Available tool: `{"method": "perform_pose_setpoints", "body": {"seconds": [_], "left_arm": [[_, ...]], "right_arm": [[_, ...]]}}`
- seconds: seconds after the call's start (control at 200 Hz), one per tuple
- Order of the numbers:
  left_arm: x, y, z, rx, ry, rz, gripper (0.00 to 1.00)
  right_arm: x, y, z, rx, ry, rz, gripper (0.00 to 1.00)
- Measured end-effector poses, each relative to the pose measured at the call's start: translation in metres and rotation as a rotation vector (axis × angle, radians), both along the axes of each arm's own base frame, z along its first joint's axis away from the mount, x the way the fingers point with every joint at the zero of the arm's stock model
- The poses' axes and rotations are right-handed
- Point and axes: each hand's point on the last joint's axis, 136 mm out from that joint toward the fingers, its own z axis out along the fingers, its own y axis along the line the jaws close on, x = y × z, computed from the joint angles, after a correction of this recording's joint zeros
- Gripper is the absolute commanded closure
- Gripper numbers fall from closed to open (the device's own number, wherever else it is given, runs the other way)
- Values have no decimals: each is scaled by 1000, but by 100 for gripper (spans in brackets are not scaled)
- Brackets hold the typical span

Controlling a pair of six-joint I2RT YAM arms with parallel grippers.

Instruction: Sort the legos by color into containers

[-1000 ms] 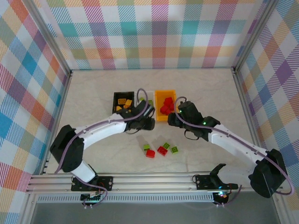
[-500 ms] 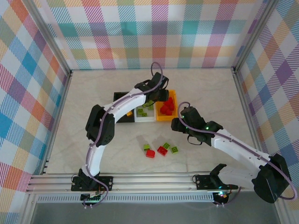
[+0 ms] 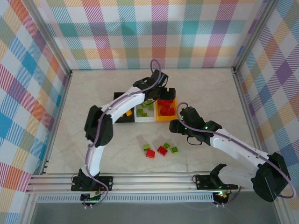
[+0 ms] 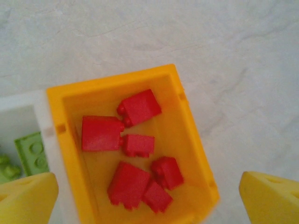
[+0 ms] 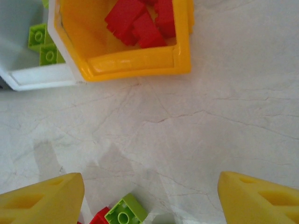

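Red bricks (image 4: 100,133) are lying binned; left gripper (image 4: 149,196) and right gripper (image 5: 149,200) gaping empty.
Right should be straddling one loose brick (image 5: 124,212).

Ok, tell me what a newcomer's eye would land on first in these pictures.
The orange bin packed with red bricks stands out first, in the middle of the table, with the left gripper open above it. Next comes the small cluster of loose red and green bricks lying nearer the arm bases, close to the open right gripper.
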Motion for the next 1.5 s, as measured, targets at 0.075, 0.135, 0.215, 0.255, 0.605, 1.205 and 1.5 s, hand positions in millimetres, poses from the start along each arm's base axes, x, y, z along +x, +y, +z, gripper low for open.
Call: {"method": "perform_pose_setpoints", "body": {"seconds": [0.075,0.135,0.215,0.255,0.605,1.205,1.5], "left_arm": [[-24,15,27,-52,-27,-3,0],[-47,31,50,-99,-64,-1,0],[-81,56,70,-150,-101,5,0],[-97,68,73,-167,-111,10,0],[-203,196,-3,-66,-49,218,0],[-228,266,2,0,-130,423,0],[-229,266,-2,9,-121,425,0]], "right_arm": [[-4,7,-8,-1,34,33,25],[-10,14,-16,-10,60,67,25],[-22,27,-27,-27,96,134,25],[-29,34,-31,-36,111,167,25],[-78,100,-63,-148,174,474,24],[-70,159,-105,-279,264,465,43],[-67,164,-103,-269,238,454,64]]}}
